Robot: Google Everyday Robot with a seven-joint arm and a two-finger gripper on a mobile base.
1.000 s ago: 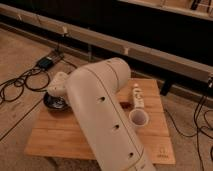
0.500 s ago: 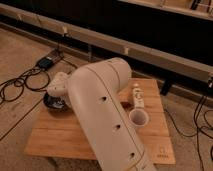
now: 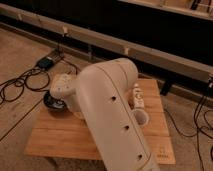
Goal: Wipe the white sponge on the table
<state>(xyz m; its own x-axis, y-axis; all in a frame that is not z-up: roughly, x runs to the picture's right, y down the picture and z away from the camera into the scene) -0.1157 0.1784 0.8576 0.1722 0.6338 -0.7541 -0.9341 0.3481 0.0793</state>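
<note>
Big white arm (image 3: 107,100) covers middle of bench (image 3: 60,137). Its end effector (image 3: 67,99) sits low near left edge, just beside dark bowl (image 3: 51,103); apart or together: cannot tell. White sponge not seen, probably hidden under arm. Near right edge: bottle (image 3: 137,96), cup (image 3: 141,118). Step, as judged: reaching for sponge, wiping not begun. Next move calls for clamping sponge, pressing flat, sweeping along planks clear of bowl.

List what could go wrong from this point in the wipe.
1. The arm hides the claw and the sponge, probably near the bowl, so contact with the table cannot be checked.
2. A sweep could knock the bowl, which sits by the left edge.
3. The arm lies close to the bottle and cup and may bump them.
</note>
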